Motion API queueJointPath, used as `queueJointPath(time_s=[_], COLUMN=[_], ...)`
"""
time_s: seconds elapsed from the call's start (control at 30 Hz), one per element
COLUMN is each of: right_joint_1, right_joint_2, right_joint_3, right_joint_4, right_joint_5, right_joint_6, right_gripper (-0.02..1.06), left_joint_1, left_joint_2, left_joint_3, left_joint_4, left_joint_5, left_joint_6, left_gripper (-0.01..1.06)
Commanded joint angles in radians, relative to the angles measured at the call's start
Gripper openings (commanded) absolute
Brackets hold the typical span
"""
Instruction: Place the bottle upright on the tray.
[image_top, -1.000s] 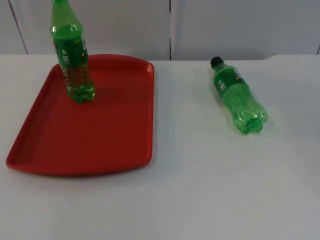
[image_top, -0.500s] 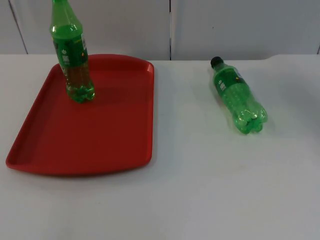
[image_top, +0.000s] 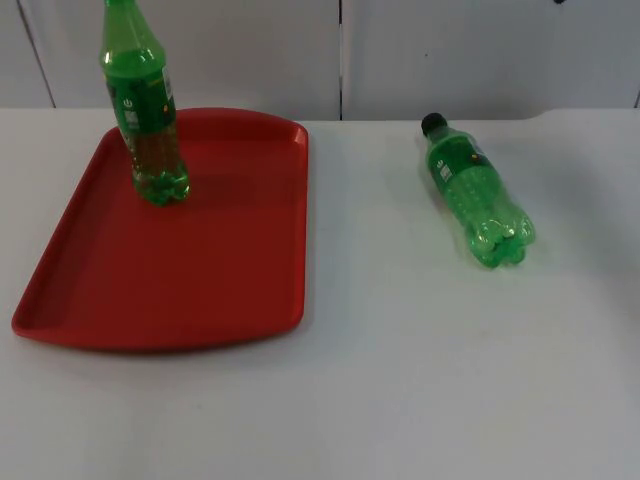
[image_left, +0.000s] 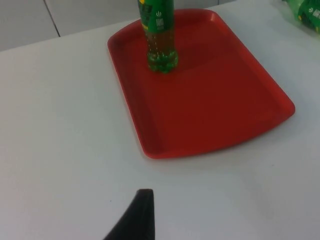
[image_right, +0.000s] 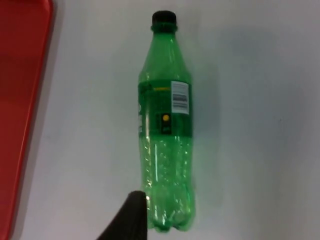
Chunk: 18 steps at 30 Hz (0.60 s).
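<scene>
Right now a green clear-plastic bottle with a black cap (image_top: 475, 195) lies on its side on the white table top (image_top: 420, 380), well apart from the tray and to the right of it in the top view; its cap points toward the grey partition wall (image_top: 450, 55) and its lobed base points toward the near edge of the table. The right wrist view looks straight down on this lying bottle (image_right: 165, 125): a green label band with a barcode wraps its middle, and the black fingertip of the right gripper (image_right: 131, 216) stands just beside the bottle's base, with the tray's red edge (image_right: 22, 100) off to one side. Whether the right gripper is wide or narrow cannot be told from one fingertip. A flat red plastic tray with a raised rim (image_top: 60, 290) rests on the table at the left in the top view. On it, near its far corner, a second green plastic bottle (image_top: 145, 110) stands upright, its label band around the upper body and its base on the tray floor. The left wrist view shows the same tray (image_left: 250, 105) with the upright bottle (image_left: 160, 37) on it, and one black fingertip of the left gripper (image_left: 137, 217) over bare table, well apart from the tray; its spread cannot be told either.
</scene>
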Motion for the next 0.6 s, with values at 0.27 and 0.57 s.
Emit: queueJointPath(time_s=[0.27,0.57], right_joint_1=[0.05,0.06], right_joint_2=[0.357,0.515], right_joint_3=[-0.459,-0.542], right_joint_4=[-0.026,-0.002], right_joint_5=[0.122,0.122], right_joint_6=[0.103,0.115], right_gripper=[1.04,1.04], left_joint_1=[-0.007,-0.007], left_joint_2=[-0.004,-0.004], left_joint_3=[0.004,0.004], left_joint_4=[0.008,0.008], left_joint_5=[-0.003,-0.003], left_joint_6=[-0.006,-0.006], left_gripper=[1.05,1.05])
